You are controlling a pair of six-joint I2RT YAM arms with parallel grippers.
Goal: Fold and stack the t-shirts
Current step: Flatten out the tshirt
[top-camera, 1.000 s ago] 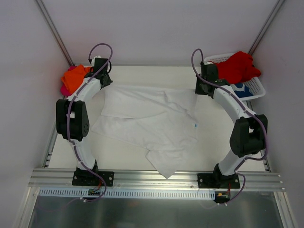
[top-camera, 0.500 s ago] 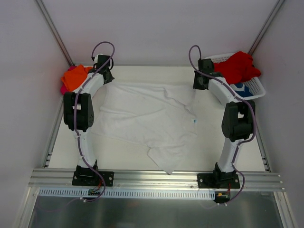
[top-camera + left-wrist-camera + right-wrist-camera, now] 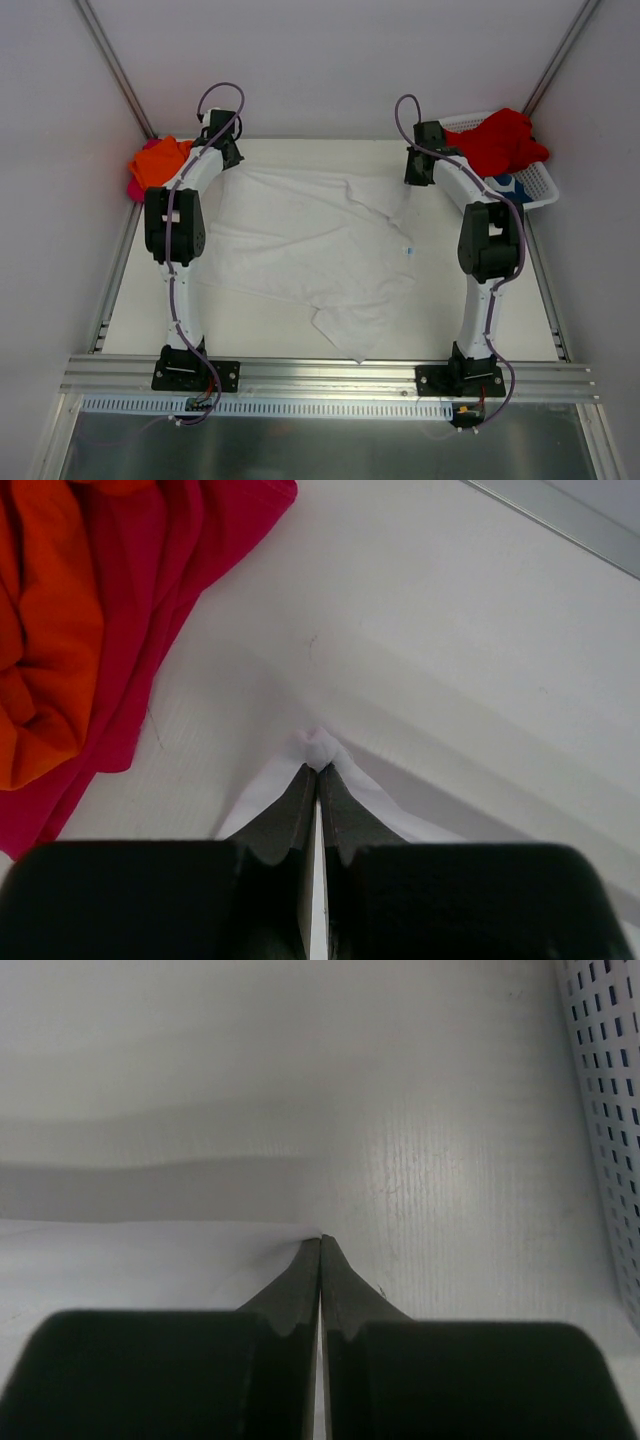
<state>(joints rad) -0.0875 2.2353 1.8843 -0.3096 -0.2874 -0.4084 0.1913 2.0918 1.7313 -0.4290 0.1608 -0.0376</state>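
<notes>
A plain white t-shirt (image 3: 310, 245) lies spread over the middle of the table, one end hanging toward the near edge. My left gripper (image 3: 228, 158) is shut on its far left corner; the pinched white cloth (image 3: 322, 748) pokes out past the closed fingertips. My right gripper (image 3: 412, 178) is shut on its far right corner (image 3: 300, 1232), the cloth stretching left from the tips. An orange t-shirt (image 3: 160, 160) lies on a magenta-pink one (image 3: 170, 590) at the far left. A red t-shirt (image 3: 500, 140) and a blue-and-white one (image 3: 512, 186) sit in the basket.
A white plastic mesh basket (image 3: 540, 180) stands at the far right; its wall shows in the right wrist view (image 3: 610, 1110). The back wall rises just behind both grippers. Metal rails run along the near edge (image 3: 330, 375).
Both grippers moved toward the back of the table, pulling the white t-shirt's far edge with them and stretching it flatter. Both arms are now extended further.
</notes>
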